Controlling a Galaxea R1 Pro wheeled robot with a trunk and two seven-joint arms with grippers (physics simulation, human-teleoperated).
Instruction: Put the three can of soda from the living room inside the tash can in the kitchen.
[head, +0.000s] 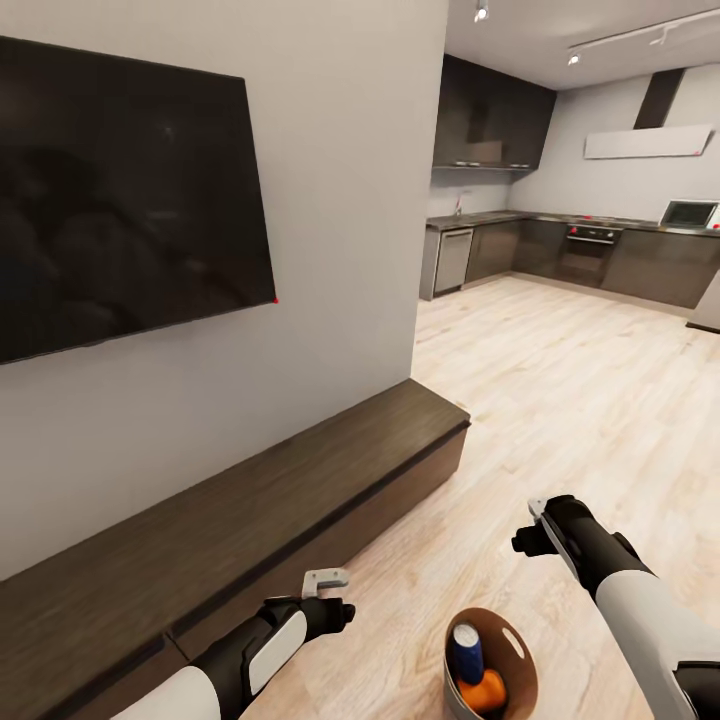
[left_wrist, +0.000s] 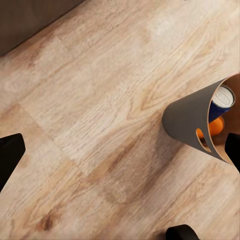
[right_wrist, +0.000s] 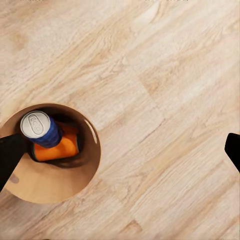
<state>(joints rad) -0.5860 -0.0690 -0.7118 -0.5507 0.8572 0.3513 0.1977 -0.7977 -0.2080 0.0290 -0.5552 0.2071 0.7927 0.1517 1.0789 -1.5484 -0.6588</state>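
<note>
Looking from the head: light wood floor (head: 560, 400) running from the living room toward the kitchen (head: 580, 240), dark grey cabinets along its far walls.
Left wall: large black TV (head: 120, 200) mounted above a long low dark-wood cabinet (head: 250, 520).
Bin: trash can (head: 520, 650) standing on the floor between the two arms, dark blue can (head: 466, 652) leaning inside over an orange can (head: 485, 692) on its side.
Left gripper (head: 335, 590): near the cabinet front, fingers' spread cannot be told here.
Right gripper (head: 540, 525): above bare floor, spread also unclear here.
Left wrist: wood planks, grey outside of the trash can (left_wrist: 187, 120) with its handle cut-out, blue can (left_wrist: 220, 102) and orange can (left_wrist: 216, 126) inside; fingertips (left_wrist: 10, 150) wide apart, holding nothing.
Right wrist: tan inside of the trash can (right_wrist: 55, 182), blue can (right_wrist: 42, 130) leaning over an orange can (right_wrist: 62, 147) lying on its side; fingertips (right_wrist: 10, 152) spread far apart, empty.
</note>
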